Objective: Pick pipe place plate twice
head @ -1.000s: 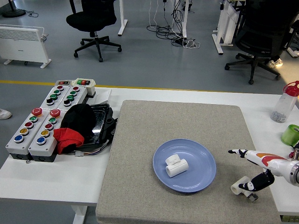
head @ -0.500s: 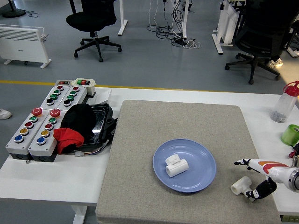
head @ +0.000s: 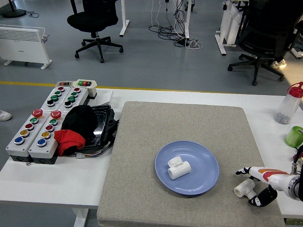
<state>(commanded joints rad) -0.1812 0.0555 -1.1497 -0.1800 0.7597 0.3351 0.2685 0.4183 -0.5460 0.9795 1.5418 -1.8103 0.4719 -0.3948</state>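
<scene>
A white pipe fitting [head: 178,168] lies on the blue plate [head: 207,181] in the middle of the grey mat. A second white pipe fitting [head: 244,187] lies on the mat just right of the plate. My right hand [head: 255,185] comes in from the lower right and sits at this second fitting, one finger stretched above it and the thumb below and to its right. The fingers are spread around the fitting and do not close on it. My left hand is out of view.
Several grey button boxes [head: 35,132] and a black and red cloth bundle [head: 78,127] stand at the left. A clear bottle with a red cap [head: 289,104] and a green cup [head: 295,136] stand at the right edge.
My right hand has dropped lower. The fitting still lies in the same place on the mat, between the fingers.
</scene>
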